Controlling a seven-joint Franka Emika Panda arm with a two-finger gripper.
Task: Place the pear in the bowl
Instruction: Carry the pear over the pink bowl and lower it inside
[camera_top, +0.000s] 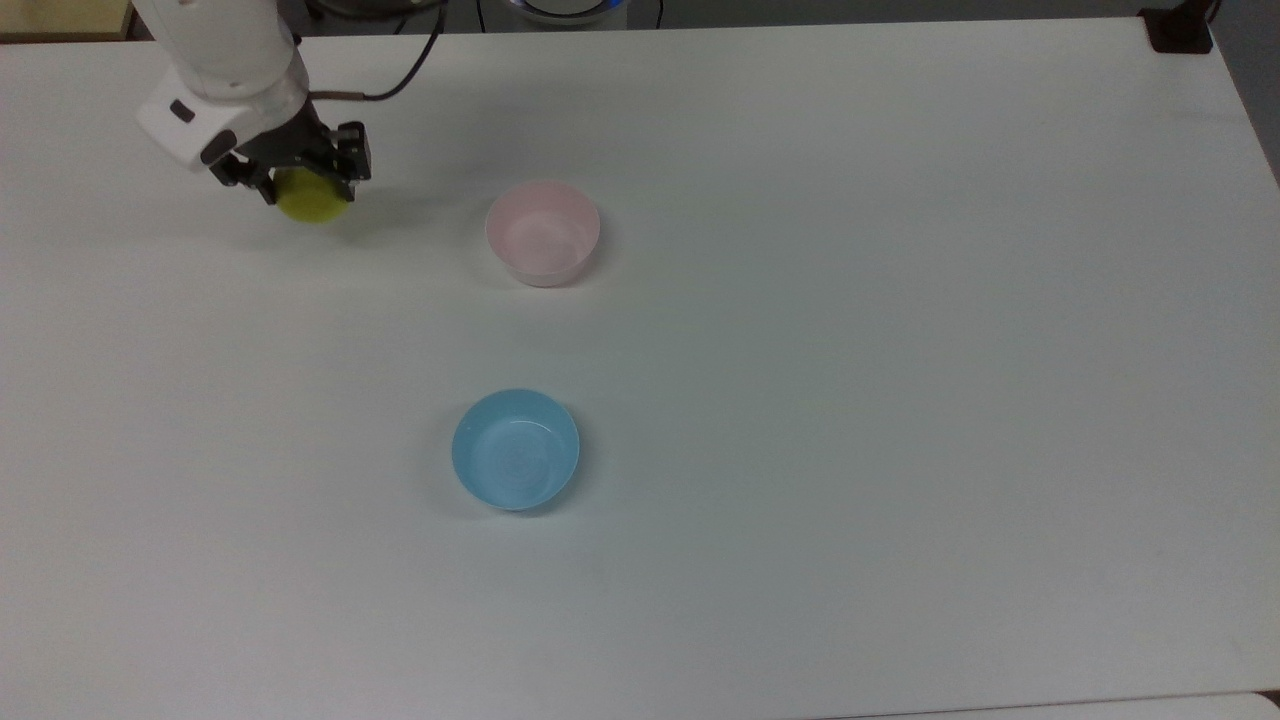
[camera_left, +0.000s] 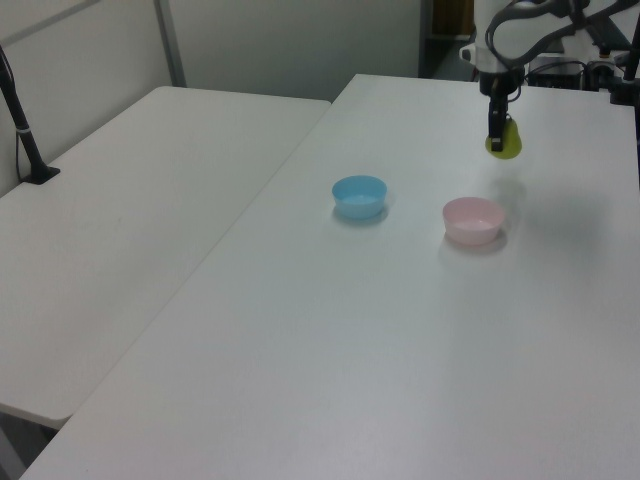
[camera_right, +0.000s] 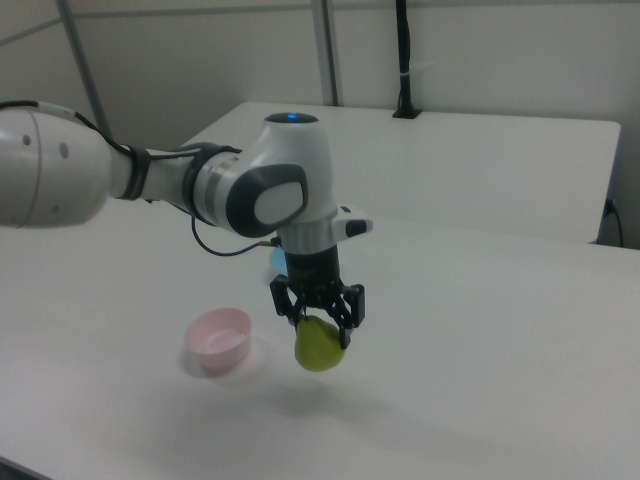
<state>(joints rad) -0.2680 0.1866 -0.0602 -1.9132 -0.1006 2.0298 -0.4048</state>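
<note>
We see the jaws clenched on the smooth, rounded pear (camera_right: 319, 346), held above the matte table (camera_top: 800, 300) beside the round pink bowl (camera_top: 542, 232).

Even, diffuse overhead light falls across the white counter (camera_top: 800, 300), bright with no hard glare. Shadows are faint and soft-edged: a pale smudge lies on the counter under the lifted pear (camera_right: 318, 346) in the right view, and a thin crescent hugs the near side of the pink bowl (camera_top: 542, 233) and the blue bowl (camera_top: 515, 449). The top view looks slightly hazy, with a cool greenish cast.
</note>
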